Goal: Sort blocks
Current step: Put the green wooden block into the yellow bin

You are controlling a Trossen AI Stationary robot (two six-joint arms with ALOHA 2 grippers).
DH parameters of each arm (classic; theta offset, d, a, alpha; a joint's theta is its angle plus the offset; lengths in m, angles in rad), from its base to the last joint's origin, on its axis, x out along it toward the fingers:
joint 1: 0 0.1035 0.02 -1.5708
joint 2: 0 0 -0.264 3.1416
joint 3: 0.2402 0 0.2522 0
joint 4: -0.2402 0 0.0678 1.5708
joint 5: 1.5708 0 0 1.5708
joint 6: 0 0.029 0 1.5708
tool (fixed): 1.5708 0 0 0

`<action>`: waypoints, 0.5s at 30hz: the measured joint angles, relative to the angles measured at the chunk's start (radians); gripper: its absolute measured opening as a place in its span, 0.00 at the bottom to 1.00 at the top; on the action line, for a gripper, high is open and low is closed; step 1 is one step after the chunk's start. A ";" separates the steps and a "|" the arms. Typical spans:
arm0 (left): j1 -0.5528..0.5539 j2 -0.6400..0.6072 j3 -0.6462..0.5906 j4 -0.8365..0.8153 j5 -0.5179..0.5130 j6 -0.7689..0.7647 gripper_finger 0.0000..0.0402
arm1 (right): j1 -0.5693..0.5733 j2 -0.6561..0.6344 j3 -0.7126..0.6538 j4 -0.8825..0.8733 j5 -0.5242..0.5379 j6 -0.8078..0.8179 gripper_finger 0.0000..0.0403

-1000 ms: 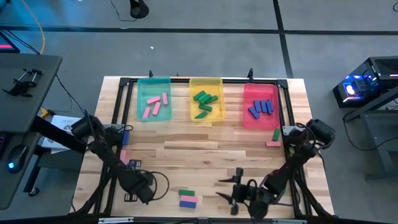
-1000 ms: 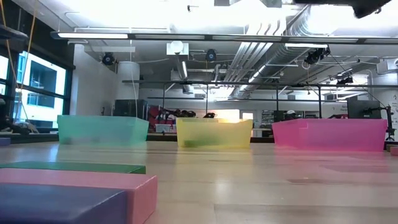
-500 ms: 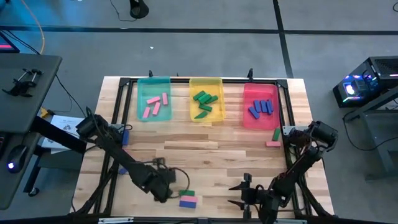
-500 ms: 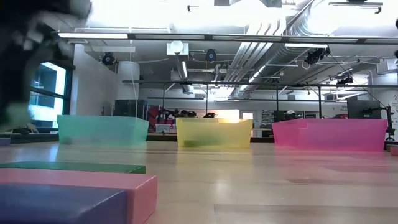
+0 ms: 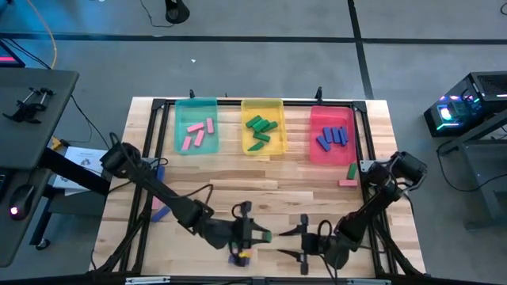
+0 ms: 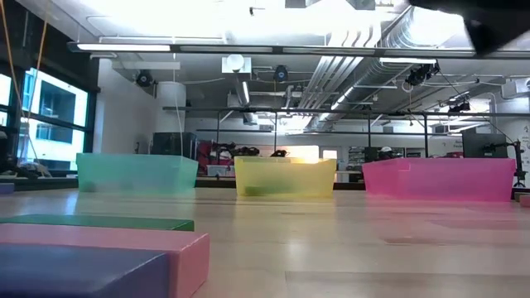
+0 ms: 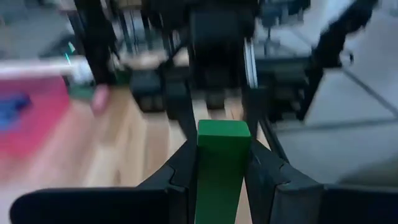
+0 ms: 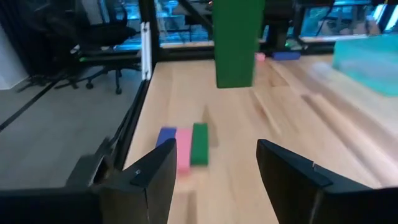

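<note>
Between the left gripper's (image 5: 255,235) fingers a green block (image 7: 222,163) sits clamped, lifted off the table. Hand it over to the right gripper, and release once it is held there. Just below lie blue and pink blocks (image 5: 240,256). Close beside, the right gripper (image 5: 295,241) waits open, facing the block to take it.

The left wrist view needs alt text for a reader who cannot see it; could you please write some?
The left gripper is shut on a green block that stands out between its two dark fingers. Beyond it are the blurred wooden table and a red tray off to one side.
</note>
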 joint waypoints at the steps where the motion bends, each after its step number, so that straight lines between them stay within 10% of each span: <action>1: 0.006 0.000 0.000 0.036 0.000 0.029 0.17 | -0.009 0.000 0.008 0.000 0.000 -0.012 0.51; 15: 0.036 0.000 0.000 0.123 0.049 0.140 0.17 | -0.108 0.000 0.104 0.000 -0.003 -0.106 0.50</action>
